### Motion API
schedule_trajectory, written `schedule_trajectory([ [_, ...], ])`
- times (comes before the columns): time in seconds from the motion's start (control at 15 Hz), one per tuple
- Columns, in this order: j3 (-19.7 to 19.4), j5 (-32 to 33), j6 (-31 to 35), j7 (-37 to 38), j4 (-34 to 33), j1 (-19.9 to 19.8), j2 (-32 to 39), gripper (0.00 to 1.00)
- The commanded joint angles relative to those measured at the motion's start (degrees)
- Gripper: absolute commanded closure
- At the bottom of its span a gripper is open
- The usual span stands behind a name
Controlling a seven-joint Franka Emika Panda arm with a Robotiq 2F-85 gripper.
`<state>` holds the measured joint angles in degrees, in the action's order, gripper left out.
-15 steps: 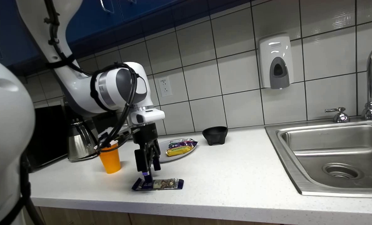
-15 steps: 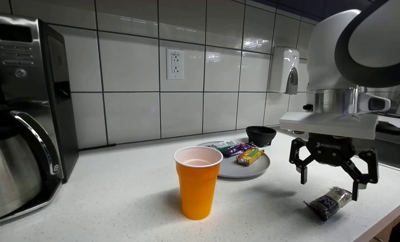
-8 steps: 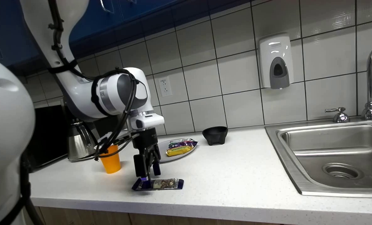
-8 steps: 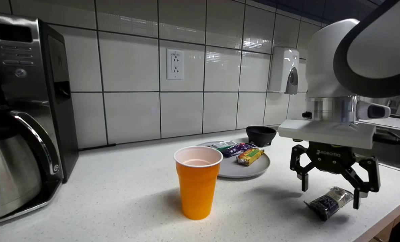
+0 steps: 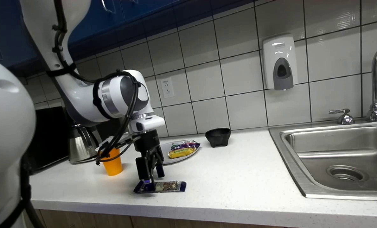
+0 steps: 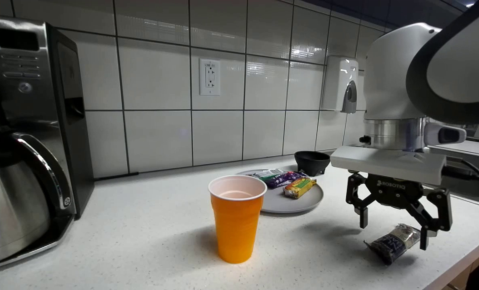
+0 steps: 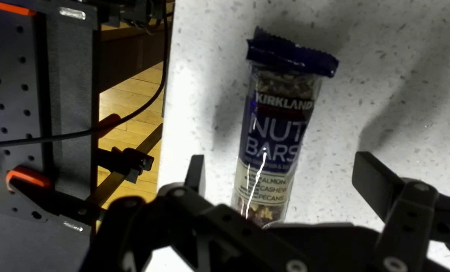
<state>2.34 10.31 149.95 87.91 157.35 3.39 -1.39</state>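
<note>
A nut bar in a dark blue and clear wrapper (image 7: 274, 132) lies flat on the white counter near its front edge. It also shows in both exterior views (image 5: 171, 186) (image 6: 392, 243). My gripper (image 7: 281, 166) is open and empty above it. In the wrist view the bar lies between the two spread fingers, closer to the left one, with room on both sides. The bar's lower end is hidden behind the gripper body. In both exterior views the fingertips (image 5: 156, 180) (image 6: 394, 234) hang close above the counter. I cannot tell whether a finger touches the bar.
A grey plate (image 6: 283, 204) behind the gripper bears a yellow bar (image 6: 300, 187), a purple bar (image 6: 285, 180) and a green-white one (image 6: 267, 174). A black bowl (image 6: 312, 162), orange cup (image 6: 237, 229), coffee maker (image 6: 72, 133) and steel sink (image 5: 291, 171) stand around.
My gripper has come down toward the nut bar, mostly in the first half second, then shifted slightly. It has stayed open. The bar and other objects have not moved.
</note>
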Motion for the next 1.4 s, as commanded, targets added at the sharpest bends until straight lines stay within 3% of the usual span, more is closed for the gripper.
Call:
schedule_trajectory([
  [0.0, 0.87, 2.22, 1.15, 3.33, 0.82, -0.22, -0.62, 0.00],
  [0.07, 0.85, 2.49, 1.46, 3.68, 0.88, -0.24, -0.55, 0.25],
  [0.13, 0.85, 2.65, 1.56, 3.88, 0.88, -0.23, -0.54, 0.26],
  [0.73, 0.78, 2.46, 1.80, 4.05, 0.88, -0.27, -0.64, 0.94],
  [1.33, 1.15, 0.90, -0.95, 3.12, -0.98, -0.08, -3.76, 0.92],
])
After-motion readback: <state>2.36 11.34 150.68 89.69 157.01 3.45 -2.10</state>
